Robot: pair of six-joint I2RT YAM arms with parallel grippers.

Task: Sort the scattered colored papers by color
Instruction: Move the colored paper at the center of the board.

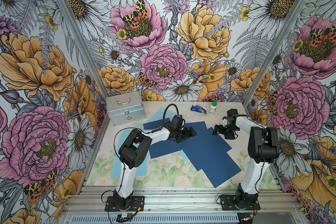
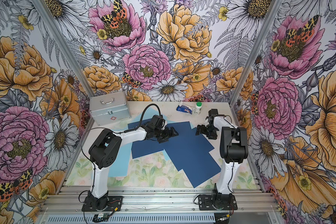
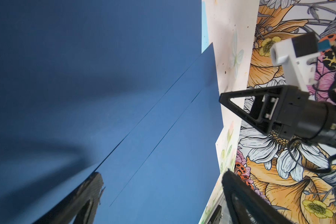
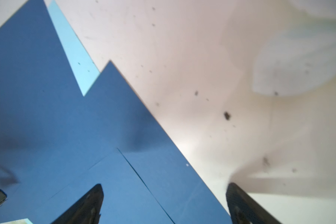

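Navy papers lie overlapped in a loose fan across the middle of my table, running from between my two grippers toward the front right. Sky-blue papers peek out beneath them: one at the front left under my left arm, another behind it near the silver case. My left gripper hangs low over the middle of the navy fan, jaws spread wide, nothing between them. My right gripper faces it from the other side, just above the navy corner, jaws spread as well and empty. In my right wrist view a navy corner sits between my fingers. A printed packet and a green-capped bottle stand at the back.
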